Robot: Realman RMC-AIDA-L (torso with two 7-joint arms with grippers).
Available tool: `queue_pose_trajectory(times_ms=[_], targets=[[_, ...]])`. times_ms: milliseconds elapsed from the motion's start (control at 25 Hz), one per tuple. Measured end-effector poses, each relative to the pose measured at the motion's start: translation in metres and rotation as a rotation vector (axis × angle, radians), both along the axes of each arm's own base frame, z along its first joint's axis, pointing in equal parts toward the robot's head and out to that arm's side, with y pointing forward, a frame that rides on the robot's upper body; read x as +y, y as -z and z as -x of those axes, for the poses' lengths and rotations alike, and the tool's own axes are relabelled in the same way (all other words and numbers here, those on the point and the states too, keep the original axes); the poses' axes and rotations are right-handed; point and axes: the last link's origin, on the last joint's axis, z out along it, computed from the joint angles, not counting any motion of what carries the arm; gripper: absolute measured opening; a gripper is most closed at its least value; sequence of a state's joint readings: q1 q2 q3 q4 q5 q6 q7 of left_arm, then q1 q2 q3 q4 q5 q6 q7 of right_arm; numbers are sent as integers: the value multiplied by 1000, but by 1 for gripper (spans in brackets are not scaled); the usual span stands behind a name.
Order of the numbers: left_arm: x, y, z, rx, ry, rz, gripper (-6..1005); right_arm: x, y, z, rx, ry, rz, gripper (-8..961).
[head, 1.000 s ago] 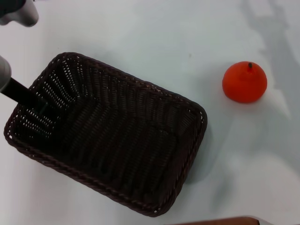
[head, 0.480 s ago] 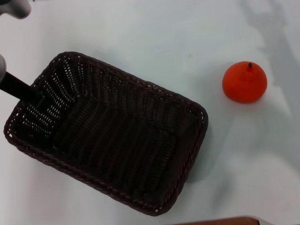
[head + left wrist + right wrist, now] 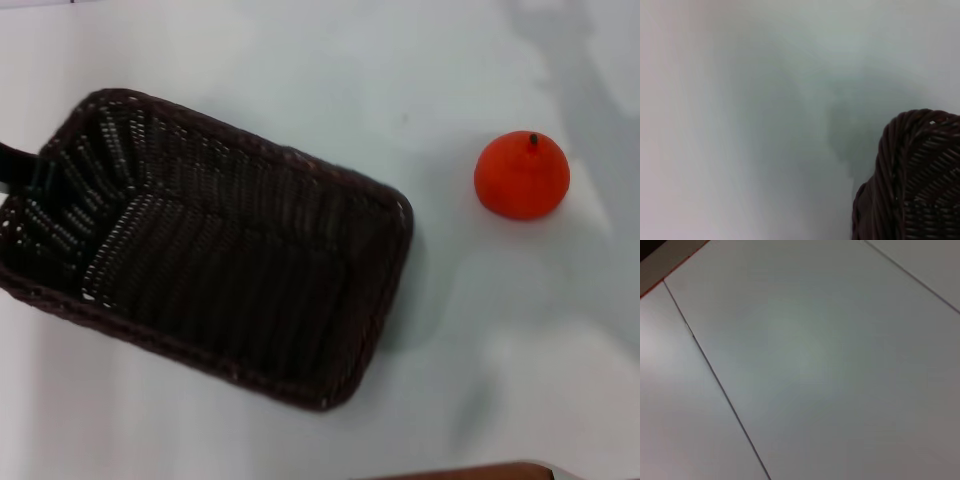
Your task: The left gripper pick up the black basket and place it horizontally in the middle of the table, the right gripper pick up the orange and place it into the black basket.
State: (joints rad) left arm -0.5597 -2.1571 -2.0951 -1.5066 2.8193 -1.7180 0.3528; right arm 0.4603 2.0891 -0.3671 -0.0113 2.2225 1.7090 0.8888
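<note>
Black and narrow, the left gripper (image 3: 22,170) reached in from the left edge of the head view and met the left end wall of the black basket (image 3: 215,250); it was clamped on the wicker. That basket lay skewed on the white table (image 3: 300,60), its left end running off the edge of the view, and the left wrist view caught only a braided corner of it. Well apart to the right sat the orange (image 3: 521,175), stem up, alone on the table.
</note>
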Motion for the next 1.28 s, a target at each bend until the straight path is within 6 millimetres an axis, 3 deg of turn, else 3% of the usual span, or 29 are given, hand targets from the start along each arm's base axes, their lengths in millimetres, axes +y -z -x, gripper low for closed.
queue_pose_trajectory(times_ms=[280,520,960,1280], targets=[[-10,-18,22,-145,-163,-120,161,28,-4,8,-38,16,29,924],[-26,-19,28,-258,-219,-156,148,40,-3,16,-47,3,42,925],[-50,-22,38,-399,-277,-226,168,44,-1,26,-69,-41,61,924],[-47,-15,36,-426,-249,-239,213,41,2,24,-50,-47,83,925]])
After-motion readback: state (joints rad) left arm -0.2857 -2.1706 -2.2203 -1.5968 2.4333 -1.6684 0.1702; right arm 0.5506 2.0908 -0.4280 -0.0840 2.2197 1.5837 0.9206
